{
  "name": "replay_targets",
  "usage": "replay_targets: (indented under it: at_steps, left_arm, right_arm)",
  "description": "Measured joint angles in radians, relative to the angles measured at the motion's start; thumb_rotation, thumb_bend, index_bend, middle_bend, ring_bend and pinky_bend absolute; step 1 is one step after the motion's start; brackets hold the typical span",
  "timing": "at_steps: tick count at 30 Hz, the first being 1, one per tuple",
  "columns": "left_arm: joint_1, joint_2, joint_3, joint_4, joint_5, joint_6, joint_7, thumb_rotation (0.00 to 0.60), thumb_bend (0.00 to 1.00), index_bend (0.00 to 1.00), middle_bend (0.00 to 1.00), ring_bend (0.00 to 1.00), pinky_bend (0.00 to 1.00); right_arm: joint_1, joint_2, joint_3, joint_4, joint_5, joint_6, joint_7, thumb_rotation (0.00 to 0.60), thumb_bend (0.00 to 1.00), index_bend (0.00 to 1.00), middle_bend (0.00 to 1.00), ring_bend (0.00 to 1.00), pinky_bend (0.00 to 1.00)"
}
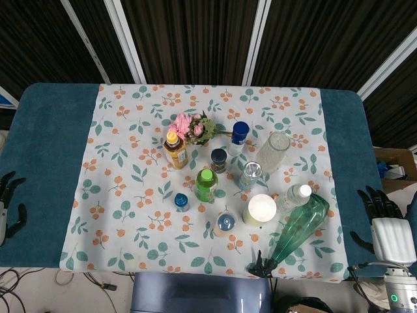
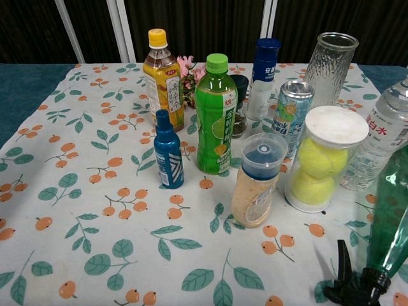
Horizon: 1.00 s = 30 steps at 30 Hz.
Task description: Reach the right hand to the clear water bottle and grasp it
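Note:
The clear water bottle (image 1: 295,195) with a white cap stands on the right part of the floral cloth; in the chest view this water bottle (image 2: 381,135) shows at the right edge with a red-lettered label. My right hand (image 1: 383,217) hovers above the table's right edge, fingers spread, holding nothing, well to the right of the bottle. My left hand (image 1: 9,199) sits at the far left edge, fingers apart and empty. Neither hand appears in the chest view.
A green spray bottle (image 1: 298,227) lies tilted just in front of the water bottle. Nearby stand a tennis-ball tube (image 1: 260,208), a can (image 1: 249,174), a glass vase (image 1: 273,150), a green bottle (image 1: 206,184), a yellow-capped tea bottle (image 1: 174,149) and several smaller bottles.

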Motion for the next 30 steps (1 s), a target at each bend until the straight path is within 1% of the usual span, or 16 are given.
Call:
replay_targets:
  at_steps: [18, 26, 30]
  left_arm:
    - [0.002, 0.003, -0.002, 0.002, -0.001, 0.003, -0.010, 0.600, 0.59, 0.19, 0.07, 0.11, 0.00]
    - [0.001, 0.002, 0.000, 0.001, -0.002, -0.001, -0.002, 0.600, 0.59, 0.19, 0.07, 0.11, 0.00]
    - [0.001, 0.001, 0.001, -0.001, 0.001, 0.001, -0.006, 0.600, 0.59, 0.19, 0.07, 0.11, 0.00]
  right_arm:
    - [0.004, 0.003, -0.005, -0.004, -0.002, -0.016, 0.016, 0.600, 0.20, 0.12, 0.11, 0.11, 0.22]
    - [0.006, 0.007, -0.004, 0.004, 0.013, -0.034, 0.065, 0.600, 0.20, 0.11, 0.11, 0.11, 0.22]
    - [0.011, 0.007, -0.003, 0.008, 0.021, -0.053, 0.116, 0.600, 0.20, 0.11, 0.11, 0.11, 0.22]
